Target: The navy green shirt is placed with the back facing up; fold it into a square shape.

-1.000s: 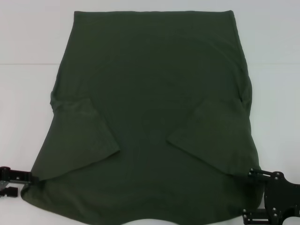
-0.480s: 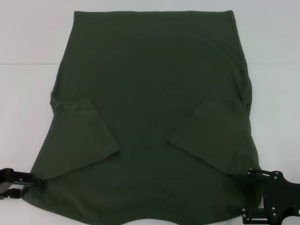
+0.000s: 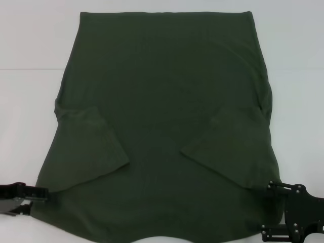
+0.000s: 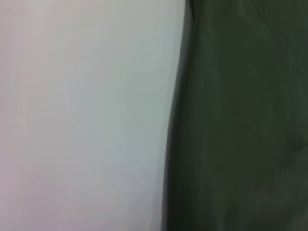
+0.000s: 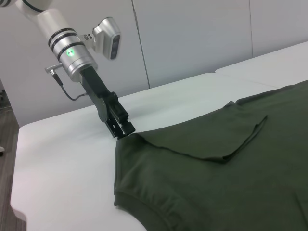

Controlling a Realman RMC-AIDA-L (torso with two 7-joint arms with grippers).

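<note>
Left gripper (image 3: 43, 193) of mine sits pressed together at the near left corner of the navy green shirt (image 3: 162, 121), pinching its edge. That shirt lies flat on the white table (image 3: 30, 111), sleeves folded inward. My right gripper (image 3: 271, 210) rests at the near right corner.

Olive shirt (image 3: 167, 126) lies flat, sleeves folded inward

The head camera is looking steeply down on the navy green shirt (image 3: 162, 131) spread over the white table (image 3: 30, 101). The left wrist camera is sitting close over the shirt's edge. The right wrist camera is looking low across the table at the left gripper (image 5: 126, 132).
</note>
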